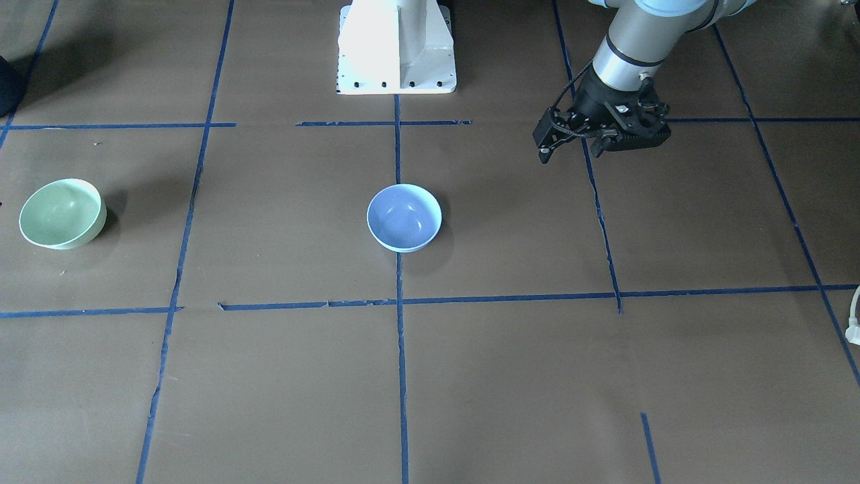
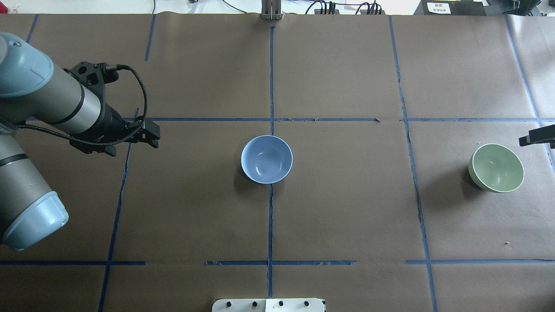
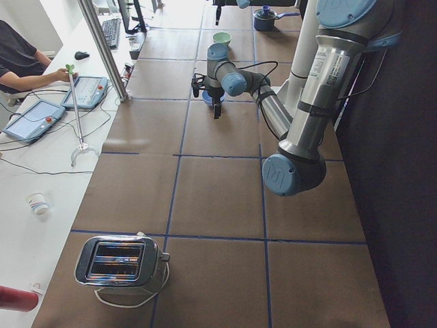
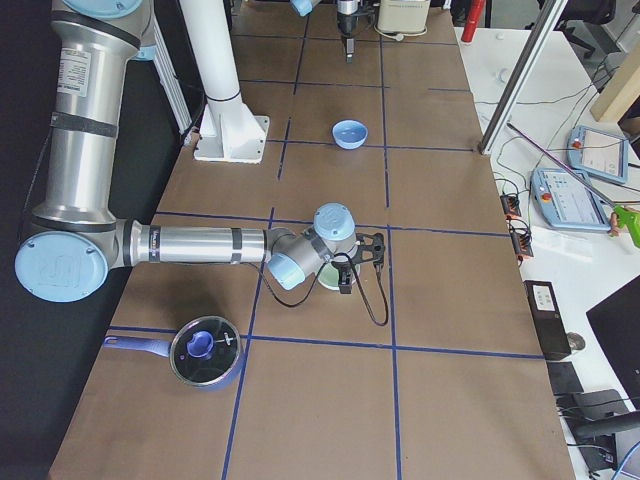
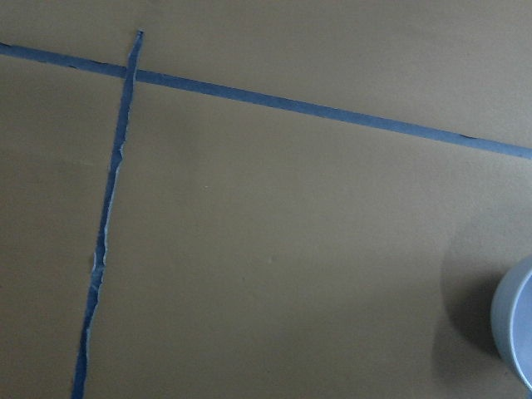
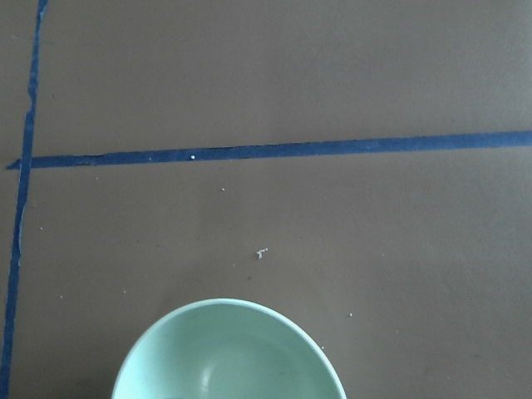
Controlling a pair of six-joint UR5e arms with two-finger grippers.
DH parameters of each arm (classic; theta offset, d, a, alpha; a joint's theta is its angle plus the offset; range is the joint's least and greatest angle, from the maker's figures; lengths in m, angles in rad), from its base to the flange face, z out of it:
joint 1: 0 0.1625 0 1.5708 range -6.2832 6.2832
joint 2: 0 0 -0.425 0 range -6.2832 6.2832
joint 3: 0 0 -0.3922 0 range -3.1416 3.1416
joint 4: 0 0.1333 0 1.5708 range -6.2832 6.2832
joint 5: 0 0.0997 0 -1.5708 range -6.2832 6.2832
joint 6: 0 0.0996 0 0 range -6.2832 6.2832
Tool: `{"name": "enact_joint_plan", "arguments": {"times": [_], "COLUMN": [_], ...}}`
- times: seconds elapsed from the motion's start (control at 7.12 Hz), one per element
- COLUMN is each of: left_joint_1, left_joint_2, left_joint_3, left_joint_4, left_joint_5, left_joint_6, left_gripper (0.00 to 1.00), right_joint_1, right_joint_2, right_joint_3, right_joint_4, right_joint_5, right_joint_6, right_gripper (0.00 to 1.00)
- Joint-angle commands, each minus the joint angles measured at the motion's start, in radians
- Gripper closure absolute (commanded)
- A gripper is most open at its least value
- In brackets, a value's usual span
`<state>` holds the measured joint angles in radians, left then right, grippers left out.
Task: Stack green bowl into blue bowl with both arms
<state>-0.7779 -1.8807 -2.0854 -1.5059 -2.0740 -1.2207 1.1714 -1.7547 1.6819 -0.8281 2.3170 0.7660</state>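
Observation:
The green bowl [image 2: 496, 167] sits upright and empty at the table's far right; it shows at the left of the front view [image 1: 62, 214] and at the bottom of the right wrist view [image 6: 229, 353]. The blue bowl [image 2: 266, 159] sits upright and empty at the table's middle [image 1: 404, 217]; its edge shows in the left wrist view [image 5: 517, 332]. My left gripper [image 2: 154, 136] hovers left of the blue bowl, well apart from it, its fingers spread wide and empty [image 1: 543, 156]. My right gripper [image 2: 522, 141] pokes in at the right edge, just beyond the green bowl; it shows as one narrow bar.
Brown paper with blue tape lines [image 2: 271, 216] covers the table. The white base pedestal [image 1: 396, 47] stands at the robot's side. A blue lidded pot [image 4: 205, 350] sits beyond the green bowl at the right end. A toaster [image 3: 119, 263] sits at the left end.

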Motion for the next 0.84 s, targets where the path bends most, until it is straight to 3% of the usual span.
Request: {"name": "enact_joint_plan", "arguments": {"times": [0.0,0.28,0.42,0.56,0.7], "left_joint_1": [-0.009,-0.009,-0.009,-0.008,-0.009], "left_joint_2": [0.009,0.011,0.012,0.023,0.032], "left_joint_3": [-0.002,-0.002,-0.004,-0.005,-0.005], "left_joint_4": [-0.001,-0.002,-0.002,-0.004,-0.005], "left_joint_5": [0.000,0.000,0.000,-0.001,-0.001], "left_joint_6": [0.001,0.001,0.001,0.001,0.001], "left_gripper": [0.00,0.00,0.00,0.00,0.00], "right_joint_1": [-0.067,-0.090,-0.098,-0.098,-0.098], "right_joint_2": [-0.019,-0.008,-0.008,-0.008,-0.008], "right_joint_3": [-0.046,-0.105,-0.111,-0.111,-0.113], "right_joint_4": [0.029,0.029,0.029,0.035,0.049], "right_joint_5": [-0.013,-0.021,-0.045,-0.047,-0.051], "right_joint_6": [0.042,0.046,0.047,0.044,0.045], "right_gripper": [0.00,0.01,0.11,0.60,0.92]}}
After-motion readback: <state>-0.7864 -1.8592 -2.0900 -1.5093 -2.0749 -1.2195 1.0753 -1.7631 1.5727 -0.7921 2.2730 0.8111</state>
